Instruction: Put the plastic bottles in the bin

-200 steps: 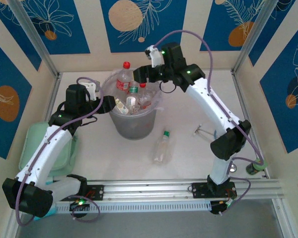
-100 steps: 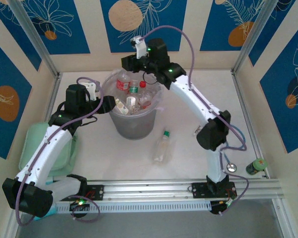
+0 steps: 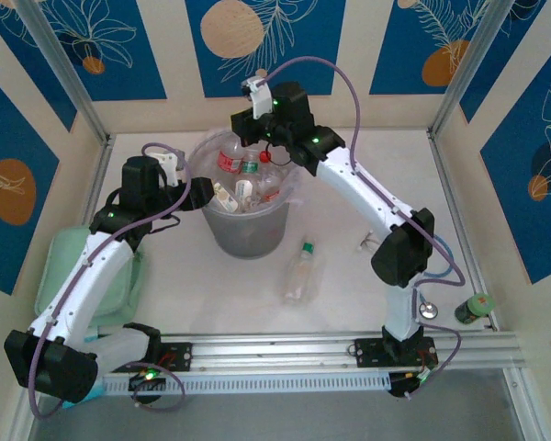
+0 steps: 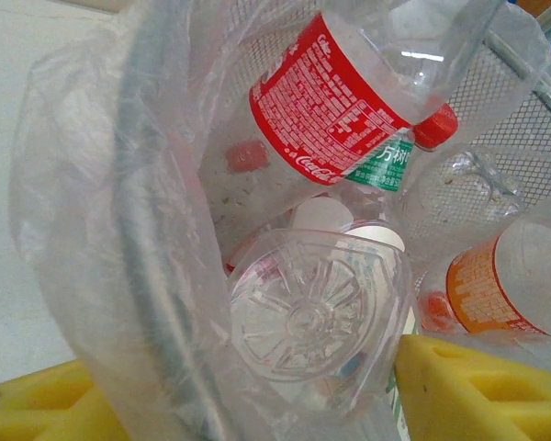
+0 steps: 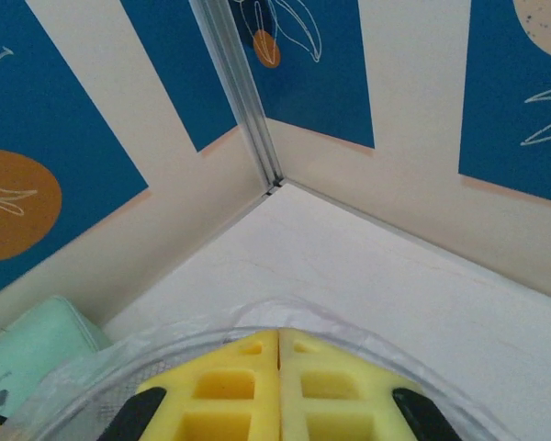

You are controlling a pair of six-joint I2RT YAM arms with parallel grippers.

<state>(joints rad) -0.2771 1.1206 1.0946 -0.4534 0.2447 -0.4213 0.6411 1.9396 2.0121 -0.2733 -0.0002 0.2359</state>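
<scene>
Swings across over the far rim of the bin with right end effector pinched together, left end effector spread wide.

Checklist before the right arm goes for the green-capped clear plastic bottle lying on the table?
1. Right gripper empty: ok, yellow pads closed together, nothing between.
2. Right gripper away from the round grey bin: not ok, it hangs over the far rim.
3. Green-capped clear plastic bottle free: ok, lying alone in front of the bin.
4. Left gripper off the bin: not ok, open fingers straddle its left rim.
5. Room in bin: cannot tell, bottles piled to the rim.
</scene>
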